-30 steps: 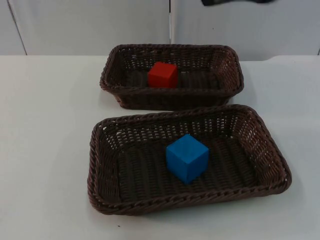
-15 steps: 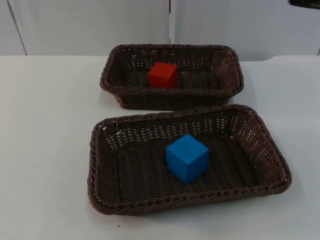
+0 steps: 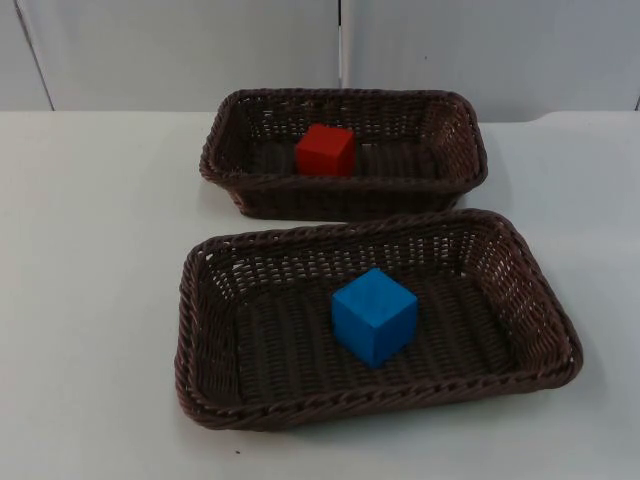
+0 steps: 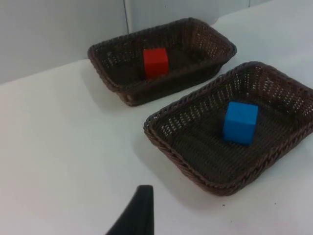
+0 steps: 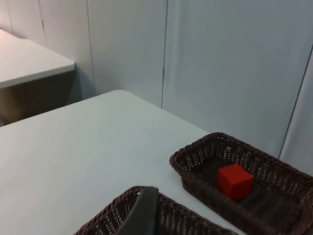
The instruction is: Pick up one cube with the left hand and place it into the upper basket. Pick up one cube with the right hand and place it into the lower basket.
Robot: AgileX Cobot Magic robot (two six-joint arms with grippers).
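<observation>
A red cube (image 3: 325, 150) lies inside the upper wicker basket (image 3: 345, 195), a little left of its middle. A blue cube (image 3: 374, 316) rests near the middle of the lower wicker basket (image 3: 200, 330). Both cubes sit free, with nothing touching them. In the left wrist view my left gripper (image 4: 139, 215) hangs over bare table, well short of the lower basket (image 4: 166, 147), the blue cube (image 4: 240, 122) and the red cube (image 4: 156, 62). From the right wrist view my right gripper (image 5: 142, 210) is held high, away from the upper basket (image 5: 195, 181) and its red cube (image 5: 234, 181).
The white table (image 3: 90, 250) stretches bare to the left and right of the baskets, which stand close together with a narrow gap between. The grey partition wall (image 3: 180, 50) closes the far side. A second table (image 5: 29, 63) stands beyond in the right wrist view.
The dark part of the right arm at the top view's upper edge has slid to the right and out of the picture. Cubes and baskets have not moved.
</observation>
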